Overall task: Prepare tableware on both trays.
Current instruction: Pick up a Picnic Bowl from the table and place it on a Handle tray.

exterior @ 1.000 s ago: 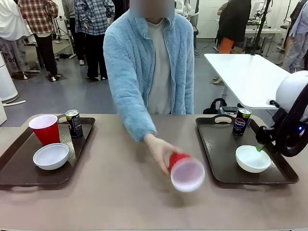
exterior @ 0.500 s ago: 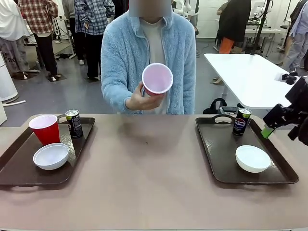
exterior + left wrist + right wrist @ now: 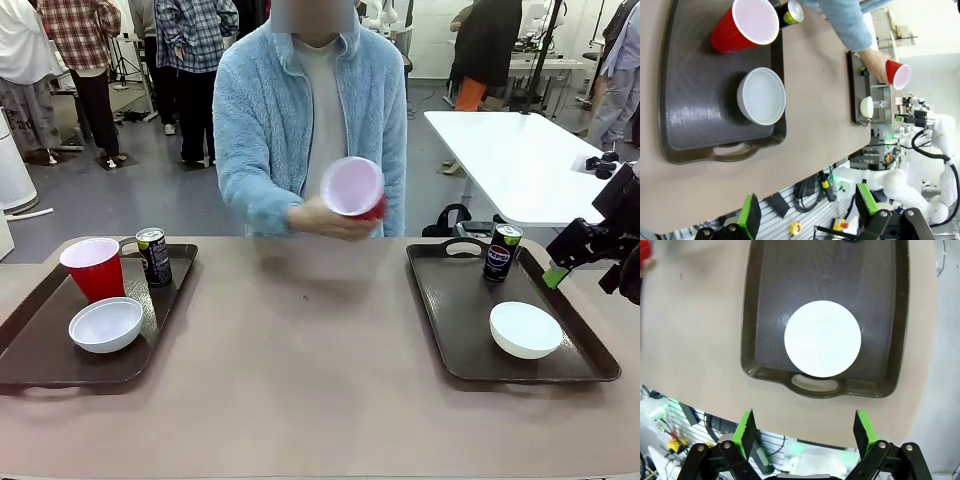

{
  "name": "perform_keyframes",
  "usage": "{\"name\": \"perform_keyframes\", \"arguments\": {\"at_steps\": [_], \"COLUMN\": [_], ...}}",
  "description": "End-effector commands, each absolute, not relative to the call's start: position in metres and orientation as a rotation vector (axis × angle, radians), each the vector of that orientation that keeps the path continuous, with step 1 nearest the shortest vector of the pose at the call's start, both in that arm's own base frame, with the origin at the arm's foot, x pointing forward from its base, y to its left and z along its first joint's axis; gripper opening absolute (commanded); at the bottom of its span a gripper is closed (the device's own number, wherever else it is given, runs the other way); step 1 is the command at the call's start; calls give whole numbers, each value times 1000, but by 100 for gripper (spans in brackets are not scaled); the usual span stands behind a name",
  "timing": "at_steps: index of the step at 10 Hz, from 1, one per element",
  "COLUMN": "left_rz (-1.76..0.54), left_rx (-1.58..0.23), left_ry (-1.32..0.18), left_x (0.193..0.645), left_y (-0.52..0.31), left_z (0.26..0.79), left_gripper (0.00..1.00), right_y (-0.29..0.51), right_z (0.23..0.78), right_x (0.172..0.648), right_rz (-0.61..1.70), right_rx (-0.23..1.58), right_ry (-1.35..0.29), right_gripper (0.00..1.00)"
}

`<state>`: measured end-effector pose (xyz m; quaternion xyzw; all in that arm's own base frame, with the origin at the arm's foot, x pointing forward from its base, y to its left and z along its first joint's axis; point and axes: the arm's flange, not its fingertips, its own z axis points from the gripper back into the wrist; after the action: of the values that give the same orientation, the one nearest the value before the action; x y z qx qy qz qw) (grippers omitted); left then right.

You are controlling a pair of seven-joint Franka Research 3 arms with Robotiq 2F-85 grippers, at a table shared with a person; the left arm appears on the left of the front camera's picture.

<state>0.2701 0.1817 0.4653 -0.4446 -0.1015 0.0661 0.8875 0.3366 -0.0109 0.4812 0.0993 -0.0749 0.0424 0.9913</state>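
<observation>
**Tableware one cup short on the right tray**

Tableware is complete on the left tray (image 3: 40,340): a red cup (image 3: 94,267) at its far side, a Pepsi can (image 3: 154,256) just beside that cup, and a white bowl (image 3: 105,325) nearer the robot. Across the table, well apart from the left tray, the right tray (image 3: 455,330) carries only a second Pepsi can (image 3: 502,252) and a second white bowl (image 3: 525,329). The missing red cup (image 3: 355,187) is in the person's hand (image 3: 320,217), tipped with its white inside toward the robot, held above the far table edge, between the two trays. Judging by that gap, the cup is probably meant for the right tray, near its can.

The right gripper (image 3: 560,262) hangs near the right tray, well off from the left tray; the wrist view shows its jaws spread wide short of the tray's near edge, grasping nothing. The left gripper (image 3: 807,212), seen from its own wrist, looks down on the left tray, jaws likewise released and empty; how high it hangs is hard to judge.

The tabletop (image 3: 300,380) is plain beige, bare between the trays. Behind the person lie a grey floor, a white table (image 3: 510,160) and several standing people.
</observation>
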Motion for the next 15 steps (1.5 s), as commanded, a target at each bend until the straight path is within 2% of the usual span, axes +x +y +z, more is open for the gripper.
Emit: {"name": "perform_keyframes", "arguments": {"at_steps": [1,7,8,9,11,15], "left_rz": [130,130,130,130,130,130], "left_rx": [-950,-950,-950,-950,-950,-950], "left_ry": [-226,-226,-226,-226,-226,-226], "left_x": [269,269,269,269,269,269], "left_y": [182,182,182,182,182,182], "left_z": [466,466,466,466,466,466], "left_gripper": [100,100,100,100,100,100], "right_y": [-10,-11,-35,-64,-113,-192], "right_z": [481,481,498,513,514,489], "right_x": [340,337,329,327,311,273], "right_rz": [93,86,-58,-169,-301,-272], "right_rx": [213,199,494,704,1012,1276], "right_ry": [-164,-150,-244,-305,-354,-337], "right_gripper": [100,100,100,100,100,100]}}
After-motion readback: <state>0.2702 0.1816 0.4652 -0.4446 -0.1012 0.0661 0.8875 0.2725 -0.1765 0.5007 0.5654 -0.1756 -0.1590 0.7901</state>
